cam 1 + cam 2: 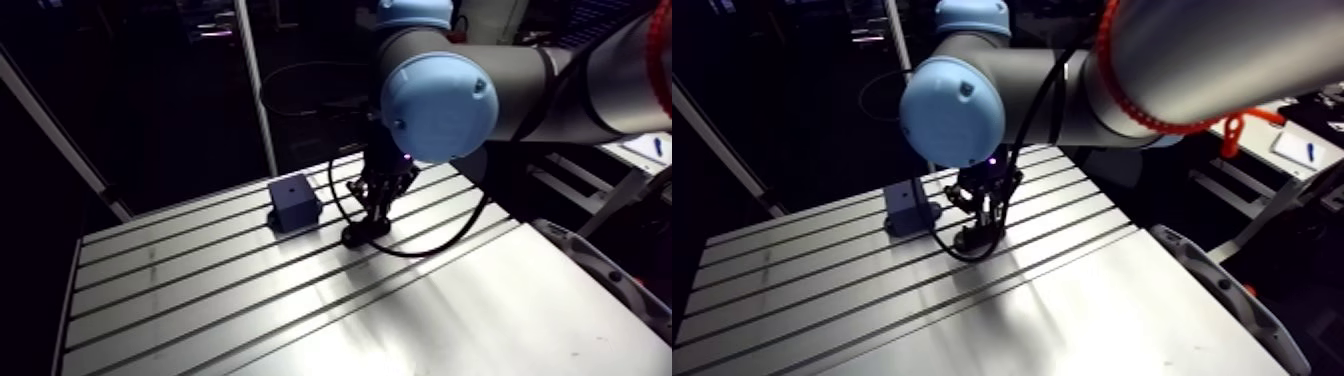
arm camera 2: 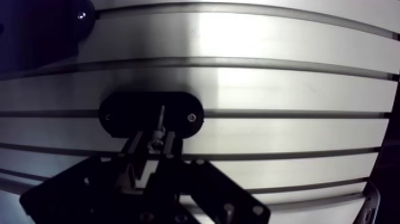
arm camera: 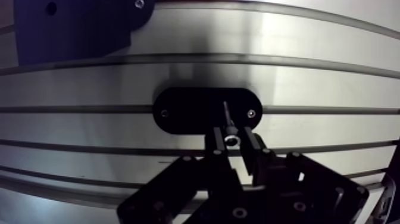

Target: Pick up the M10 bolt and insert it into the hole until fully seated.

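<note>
Gripper (image 3: 233, 143) open around bolt (image 3: 227, 119) at black holder (image 3: 184, 110). Pick-up likely underway. Left: carry to block (image 1: 293, 203), seat in hole (image 3: 51, 8).

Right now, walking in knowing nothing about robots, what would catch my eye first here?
Probably the big light-blue joint cap, looming over the slotted aluminium table. Below it the gripper hangs at a black oval holder with a thin bolt standing in it. Beside that sits a dark block with a hole in its top.
</note>
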Robot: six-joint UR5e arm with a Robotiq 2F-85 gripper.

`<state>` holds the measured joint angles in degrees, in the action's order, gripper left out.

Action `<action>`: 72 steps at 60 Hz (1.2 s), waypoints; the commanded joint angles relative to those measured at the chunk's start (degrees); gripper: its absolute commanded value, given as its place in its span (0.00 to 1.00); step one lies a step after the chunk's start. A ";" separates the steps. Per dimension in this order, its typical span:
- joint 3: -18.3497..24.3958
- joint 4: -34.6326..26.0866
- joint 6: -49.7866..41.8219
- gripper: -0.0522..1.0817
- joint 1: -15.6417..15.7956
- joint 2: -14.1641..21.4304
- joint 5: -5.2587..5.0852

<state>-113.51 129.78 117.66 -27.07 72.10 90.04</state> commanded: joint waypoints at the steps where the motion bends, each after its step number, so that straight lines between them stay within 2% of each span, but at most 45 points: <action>1: -0.09 0.00 0.07 0.69 0.00 0.00 0.01; 11: -0.09 0.00 -0.01 0.71 0.08 0.00 0.01; 15: -0.09 0.00 0.07 0.78 0.08 0.00 0.02; 28: 0.00 0.08 -0.01 0.86 0.26 0.49 -0.26; 38: 0.69 0.09 -0.01 0.96 0.34 1.63 -1.81; 45: 1.36 -0.07 -0.08 0.99 0.35 2.58 -1.76; 49: 2.27 -0.47 -0.17 1.00 0.35 3.12 -1.34; 54: 4.33 -3.92 -0.60 1.00 0.35 3.83 -0.75; 55: 5.21 -5.82 -0.70 1.00 0.35 4.09 -0.26; 58: 6.16 -7.67 -0.93 1.00 0.35 4.20 0.19; 59: 7.35 -9.59 -1.27 1.00 0.42 4.37 0.78; 60: 7.35 -9.59 -1.27 1.00 0.42 4.37 0.78; 61: 8.57 -11.68 -1.77 1.00 0.51 4.47 1.47; 62: 8.57 -11.68 -1.77 1.00 0.51 4.47 1.47; 63: 9.88 -13.86 -2.51 1.00 0.74 4.48 2.24; 64: 9.88 -13.86 -2.51 1.00 0.74 4.48 2.24; 65: 11.19 -15.75 -3.37 1.00 1.15 4.49 2.66; 72: 15.99 -21.07 -6.47 1.00 2.87 4.49 2.73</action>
<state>-105.18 118.97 115.40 -26.14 76.20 91.17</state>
